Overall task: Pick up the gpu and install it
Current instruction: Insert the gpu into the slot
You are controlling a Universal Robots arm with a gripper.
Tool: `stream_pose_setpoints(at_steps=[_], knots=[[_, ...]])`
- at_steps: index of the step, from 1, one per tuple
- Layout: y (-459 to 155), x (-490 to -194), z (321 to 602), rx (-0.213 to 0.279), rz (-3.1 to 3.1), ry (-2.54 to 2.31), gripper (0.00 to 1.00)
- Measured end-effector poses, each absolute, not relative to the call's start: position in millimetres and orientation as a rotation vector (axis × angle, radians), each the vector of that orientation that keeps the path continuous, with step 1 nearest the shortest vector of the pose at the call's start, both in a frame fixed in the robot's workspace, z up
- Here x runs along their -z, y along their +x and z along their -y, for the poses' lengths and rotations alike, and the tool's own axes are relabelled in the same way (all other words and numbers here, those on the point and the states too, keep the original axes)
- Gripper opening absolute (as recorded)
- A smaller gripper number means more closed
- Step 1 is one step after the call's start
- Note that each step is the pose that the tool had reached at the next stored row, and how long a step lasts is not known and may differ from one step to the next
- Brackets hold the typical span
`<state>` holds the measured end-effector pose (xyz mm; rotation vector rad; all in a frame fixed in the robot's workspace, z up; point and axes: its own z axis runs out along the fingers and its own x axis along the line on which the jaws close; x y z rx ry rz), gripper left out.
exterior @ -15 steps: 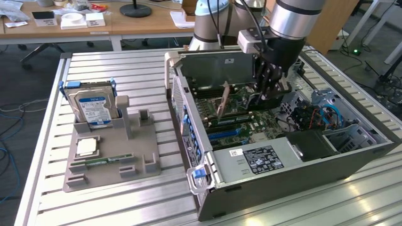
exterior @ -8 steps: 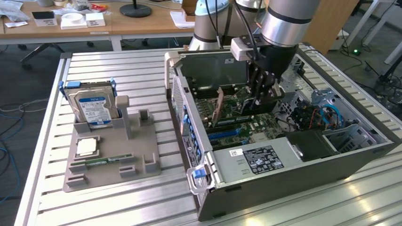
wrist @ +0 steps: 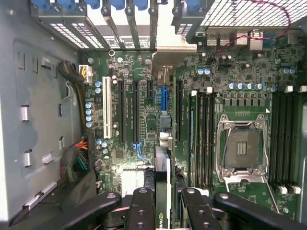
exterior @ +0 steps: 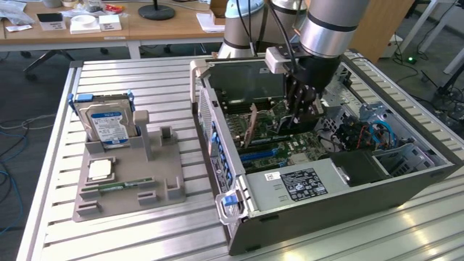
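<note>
The gpu (wrist: 161, 184), a thin dark card seen edge-on in the wrist view, stands upright inside the computer case (exterior: 326, 190), clamped between the fingers of the gripper (wrist: 165, 208), whose jaws are closed partway onto its two faces; this hold presumably keeps the connector edge pointing down at the motherboard (wrist: 144, 67) on the case floor. The card runs parallel to the expansion slots, roughly in line with the blue slot (wrist: 164, 98); whether its edge touches that slot cannot be told. The case lies on its side with the panel off, giving the arm access from above. Outside the case, on the exterior view's left, a grey fixture (exterior: 127, 190) holds the hard drive (exterior: 108, 122) upright and a memory stick (exterior: 119, 185) flat, each in its own recess
</note>
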<state>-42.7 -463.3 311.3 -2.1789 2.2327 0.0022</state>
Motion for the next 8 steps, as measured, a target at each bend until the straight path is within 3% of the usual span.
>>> stream_pose_setpoints(at_steps=[8], knots=[[-45.4,-296.8,463.3,-0.002,-2.223,-2.189,0.26]])
